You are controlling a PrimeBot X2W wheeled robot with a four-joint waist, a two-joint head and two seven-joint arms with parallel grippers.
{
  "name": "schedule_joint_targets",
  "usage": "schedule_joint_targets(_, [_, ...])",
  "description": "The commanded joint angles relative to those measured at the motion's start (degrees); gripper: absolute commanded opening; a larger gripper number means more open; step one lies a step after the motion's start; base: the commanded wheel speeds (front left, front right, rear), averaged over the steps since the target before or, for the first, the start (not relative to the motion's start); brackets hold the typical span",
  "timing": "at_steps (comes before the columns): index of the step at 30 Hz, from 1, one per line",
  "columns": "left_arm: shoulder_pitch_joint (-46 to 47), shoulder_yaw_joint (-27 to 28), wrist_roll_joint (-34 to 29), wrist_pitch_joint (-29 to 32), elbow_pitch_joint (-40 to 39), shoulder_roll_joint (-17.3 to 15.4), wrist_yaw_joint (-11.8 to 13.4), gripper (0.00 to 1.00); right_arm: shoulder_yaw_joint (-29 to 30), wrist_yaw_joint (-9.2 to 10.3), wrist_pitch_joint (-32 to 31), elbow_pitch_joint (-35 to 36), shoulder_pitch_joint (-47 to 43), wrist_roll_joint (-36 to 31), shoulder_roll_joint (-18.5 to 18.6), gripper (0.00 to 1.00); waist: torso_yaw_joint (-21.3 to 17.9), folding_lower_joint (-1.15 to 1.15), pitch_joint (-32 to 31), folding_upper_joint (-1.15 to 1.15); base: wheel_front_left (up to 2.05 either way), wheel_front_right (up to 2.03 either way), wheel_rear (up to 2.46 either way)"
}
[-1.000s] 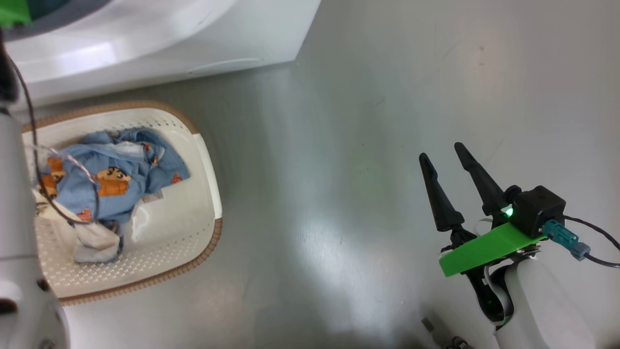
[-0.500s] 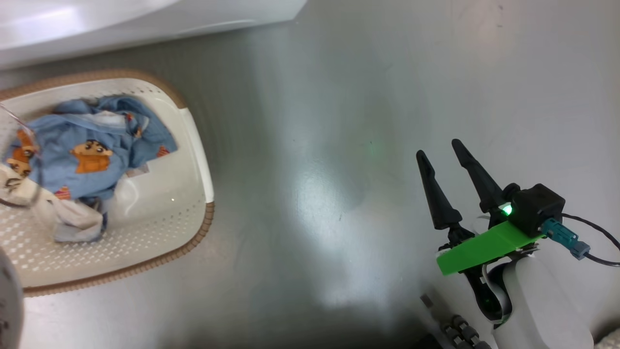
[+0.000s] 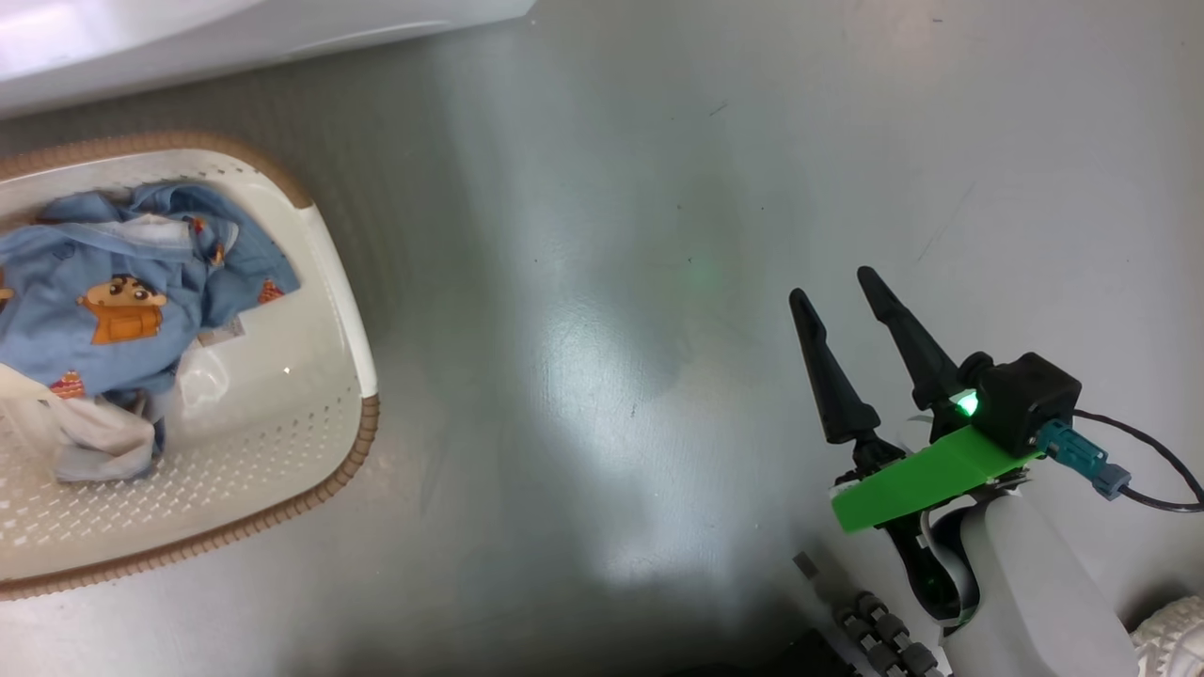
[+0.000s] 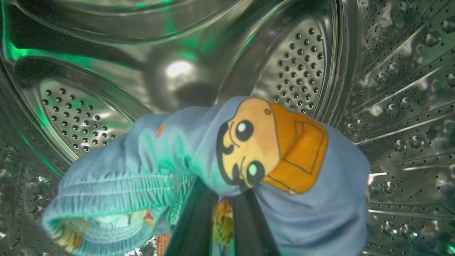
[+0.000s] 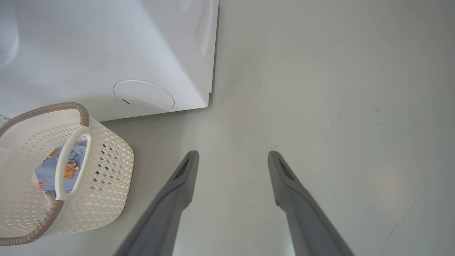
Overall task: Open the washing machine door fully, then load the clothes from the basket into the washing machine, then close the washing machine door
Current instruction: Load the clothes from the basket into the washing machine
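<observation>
Inside, the left gripper point(image 4: 223, 209) reaches into the washing machine's steel drum point(image 4: 302, 53), its jaws pinched almost together on a blue garment point(image 4: 320, 213) printed with an orange-brown cartoon bear. The cloth drapes over the jaws and hides their tips, and the drum's perforated wall shows behind and around it. Outside, over the grey floor point(image 3: 611, 282), the right gripper point(image 3: 832, 288) hovers with its jaws spread wide and nothing between them, well apart from the basket point(image 3: 350, 310). That basket stands on the floor just in front of the white washing machine point(image 5: 106, 53), near its round filter cap point(image 5: 144, 95). It holds the rest of the clothes point(image 3: 122, 291): a crumpled light blue piece with bear prints, and a cream-white cloth point(image 3: 94, 437) touching it on the side nearer the robot. In the right wrist view the blue fabric shows through the basket's side handle point(image 5: 73, 161).
</observation>
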State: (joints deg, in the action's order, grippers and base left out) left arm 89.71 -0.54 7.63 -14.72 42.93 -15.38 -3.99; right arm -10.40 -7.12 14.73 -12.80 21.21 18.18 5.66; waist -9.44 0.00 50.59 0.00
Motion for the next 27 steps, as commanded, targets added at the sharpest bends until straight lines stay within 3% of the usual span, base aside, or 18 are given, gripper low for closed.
schedule_joint_targets(1, [0.51,-0.23,-0.59,-0.27,-0.35,-2.83,-0.72,0.00,-1.44,-0.36,0.27,0.63,-1.50,0.41,-0.33,1.00,-0.06,0.00,0.04,0.00,0.00,0.00,0.00])
schedule_joint_targets(11, [2.33,-1.32,2.04,3.03,10.83,-2.33,-2.35,0.00,-1.83,-0.36,0.27,-0.23,-0.94,0.58,-0.58,1.00,-0.24,0.00,-0.32,0.00,0.00,0.00,0.00])
schedule_joint_targets(12, [2.38,-1.49,2.05,2.81,11.41,-2.33,-2.38,0.04,-1.73,-0.36,0.27,-0.27,-0.87,0.58,-0.60,1.00,-0.21,0.00,-0.44,0.00,0.00,0.00,0.00])
schedule_joint_targets(14, [2.29,-1.47,2.33,2.37,12.55,-2.15,-2.27,1.00,-1.49,-0.36,0.27,-0.30,-0.74,0.56,-0.64,1.00,-0.10,0.00,-0.76,0.00,0.00,0.00,0.00])
schedule_joint_targets(27, [-5.11,-1.31,3.69,-0.13,13.93,0.34,-1.02,1.00,1.37,-0.36,0.27,0.01,-1.18,0.08,-0.20,1.00,2.46,0.00,-4.84,0.00,0.00,0.00,0.00])
